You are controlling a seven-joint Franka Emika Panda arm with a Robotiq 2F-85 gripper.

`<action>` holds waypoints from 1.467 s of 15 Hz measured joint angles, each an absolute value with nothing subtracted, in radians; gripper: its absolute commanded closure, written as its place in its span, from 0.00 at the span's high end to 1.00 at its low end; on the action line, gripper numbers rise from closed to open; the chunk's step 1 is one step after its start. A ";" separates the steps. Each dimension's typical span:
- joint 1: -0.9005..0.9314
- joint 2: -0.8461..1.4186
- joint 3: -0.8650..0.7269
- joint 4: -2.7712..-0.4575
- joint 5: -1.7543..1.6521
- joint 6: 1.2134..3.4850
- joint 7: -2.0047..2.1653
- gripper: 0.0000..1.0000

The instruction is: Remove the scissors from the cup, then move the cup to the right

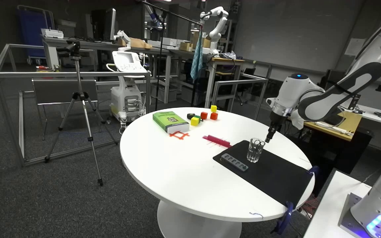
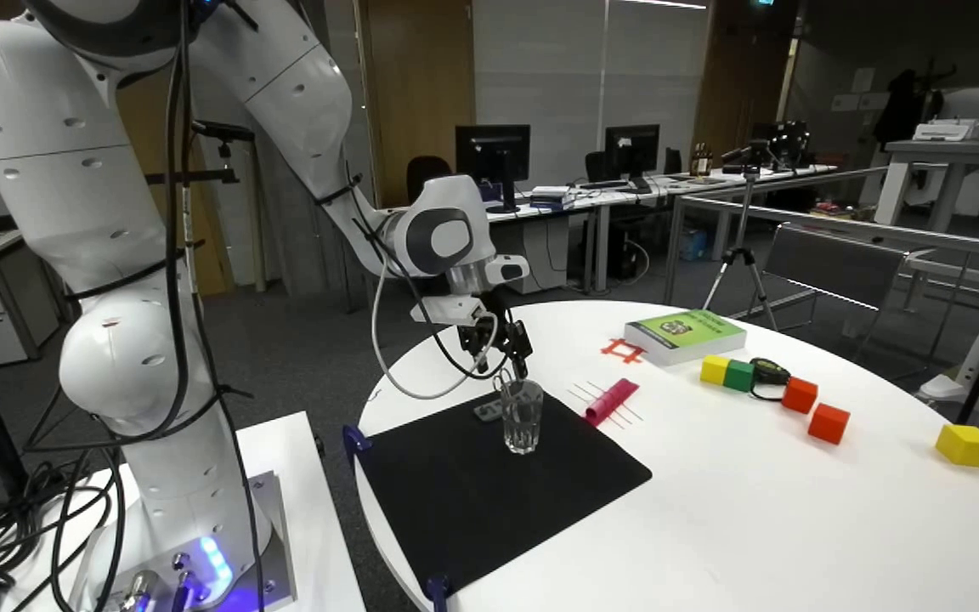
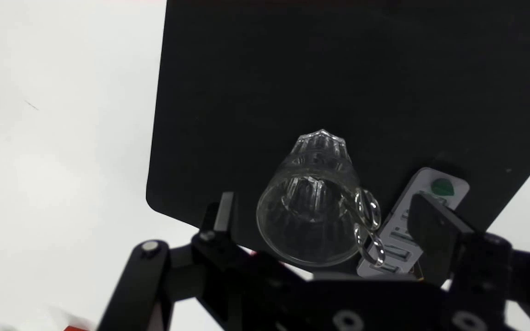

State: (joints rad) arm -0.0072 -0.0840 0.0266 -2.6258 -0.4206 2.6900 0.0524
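Observation:
The clear cup (image 1: 254, 153) stands upright on the black mat (image 1: 278, 177); it also shows in an exterior view (image 2: 523, 425) and the wrist view (image 3: 308, 234). The scissors (image 3: 371, 228) stand in the cup, their shiny loop handles sticking out over the rim on the right side in the wrist view. The handles also show in an exterior view (image 2: 503, 381). The blades are hard to make out through the glass. My gripper (image 3: 328, 211) is open and empty, with its fingers apart on either side of the cup and handles in the wrist view. It hovers above rim height in an exterior view (image 1: 268, 137).
A grey slotted strip (image 1: 234, 162) lies on the mat close beside the cup. A pink piece with thin sticks (image 2: 611, 402) lies off the mat. A green book (image 1: 170, 121), red (image 2: 800, 394) and yellow blocks (image 2: 965, 446) stand farther off. Blue clamps (image 2: 437, 588) hold the mat edge.

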 measured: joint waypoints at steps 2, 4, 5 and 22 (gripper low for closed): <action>-0.012 -0.062 0.027 -2.614 -0.454 2.690 0.085 1.00; -0.013 -0.044 0.026 -2.608 -0.466 2.690 0.107 1.00; -0.013 -0.035 0.026 -2.606 -0.465 2.690 0.115 1.00; 0.042 0.010 0.053 -2.598 -0.299 2.692 0.136 0.94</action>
